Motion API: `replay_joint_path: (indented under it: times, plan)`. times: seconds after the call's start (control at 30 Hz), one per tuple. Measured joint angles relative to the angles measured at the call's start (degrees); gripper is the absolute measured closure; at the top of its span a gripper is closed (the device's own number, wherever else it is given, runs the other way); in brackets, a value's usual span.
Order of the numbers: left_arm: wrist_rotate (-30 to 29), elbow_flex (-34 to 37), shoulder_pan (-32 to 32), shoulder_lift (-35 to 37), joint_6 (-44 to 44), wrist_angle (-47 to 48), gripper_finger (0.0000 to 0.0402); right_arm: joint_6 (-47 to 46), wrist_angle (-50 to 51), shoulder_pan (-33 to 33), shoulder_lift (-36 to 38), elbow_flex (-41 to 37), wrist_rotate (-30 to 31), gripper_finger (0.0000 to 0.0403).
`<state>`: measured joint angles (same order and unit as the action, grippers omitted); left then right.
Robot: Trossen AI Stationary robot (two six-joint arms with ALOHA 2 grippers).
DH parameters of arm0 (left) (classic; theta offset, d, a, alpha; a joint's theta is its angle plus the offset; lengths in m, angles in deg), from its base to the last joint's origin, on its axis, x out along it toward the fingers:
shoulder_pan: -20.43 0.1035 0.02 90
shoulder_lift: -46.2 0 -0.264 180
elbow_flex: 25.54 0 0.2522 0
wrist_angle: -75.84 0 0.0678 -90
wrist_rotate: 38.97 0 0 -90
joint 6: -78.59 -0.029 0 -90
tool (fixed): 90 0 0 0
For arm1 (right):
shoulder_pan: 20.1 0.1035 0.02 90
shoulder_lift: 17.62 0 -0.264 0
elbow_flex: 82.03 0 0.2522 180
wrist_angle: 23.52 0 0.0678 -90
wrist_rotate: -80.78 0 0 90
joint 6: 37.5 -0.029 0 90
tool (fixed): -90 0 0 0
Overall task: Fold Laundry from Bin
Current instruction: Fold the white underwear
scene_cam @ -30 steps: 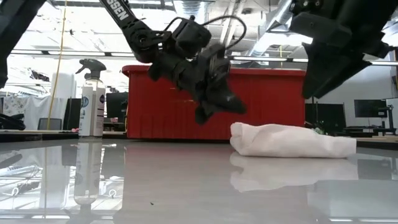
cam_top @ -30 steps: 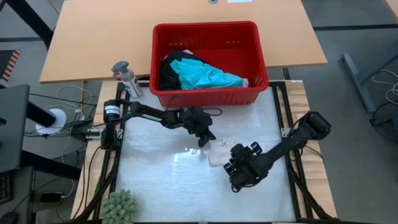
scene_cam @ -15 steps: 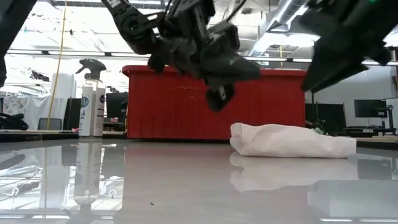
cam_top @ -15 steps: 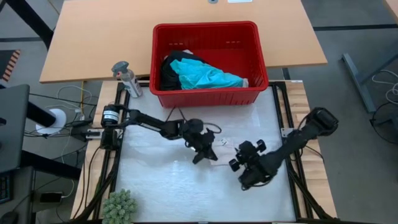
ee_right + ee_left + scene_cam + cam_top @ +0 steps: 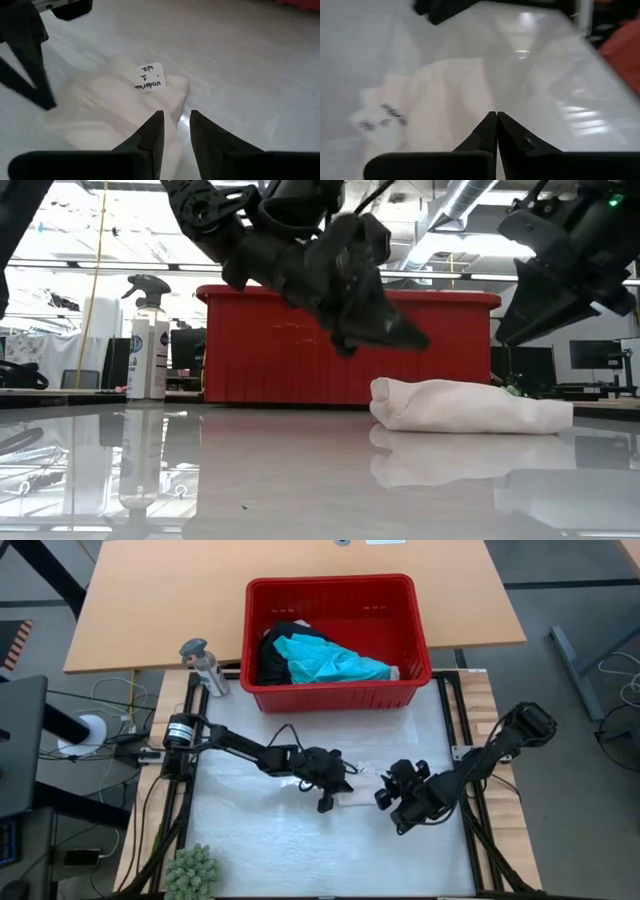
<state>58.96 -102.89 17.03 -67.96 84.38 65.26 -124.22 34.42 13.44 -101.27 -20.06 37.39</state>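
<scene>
From above, the left hand [image 5: 330, 790] and the right hand [image 5: 392, 783] flank a small pale piece of the laundry [image 5: 361, 780] lying mid-worktop [image 5: 250, 840]; the red bin [image 5: 338, 640] stands at the far edge of the white mat with the turquoise shirt [image 5: 335, 664] and black clothing [image 5: 273, 650] still inside; a spray bottle [image 5: 203, 664] stands just beside the bin's left end, and a small green plant [image 5: 192, 872] sits at the near left corner.

At table height, the pale piece [image 5: 465, 406] lies bunched in a low roll on the glossy, mirror-like worktop, the left hand [image 5: 395, 335] hovering just above its near end, the right arm hanging above its other end; the slick surface likely lets cloth slide, so any fold should press down rather than drag; beyond the worktop are ceiling lights and monitors.

The left wrist view shows its fingers [image 5: 490, 132] pressed together, holding nothing, tips aimed at the cloth [image 5: 435, 100].

The right wrist view shows fingers [image 5: 152, 130] narrowly apart above the cloth's edge near a handwritten tag [image 5: 148, 79]; I judge the best grip is that free edge, pinched cleanly, while the left hand pins the far side.
</scene>
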Motion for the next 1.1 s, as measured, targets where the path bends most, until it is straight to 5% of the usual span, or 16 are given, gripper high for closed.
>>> replay_joint_path:
  times: [0.13,0.47,0.83,1.1]
  plan:
    - [-6.39,-0.1,-0.59,-2.44,-2.1,-1.55,0.0401,0.19,-0.05,0.07,0.0,0.0,-0.01,0.0287]
    - [-9.64,-0.74,0.21,-6.96,-0.22,-0.23,0.0401,1.27,-1.83,0.04,0.0,0.04,-4.0,0.0279]
    - [-9.25,-1.3,3.22,-1.6,6.48,3.52,0.0401,-10.43,-2.89,-5.05,0.0,-1.14,-10.96,0.0141]
    - [-7.74,-1.62,3.78,5.26,7.48,9.41,0.0401,-6.57,-9.13,-11.76,-0.2,-1.88,-16.25,0.0115]
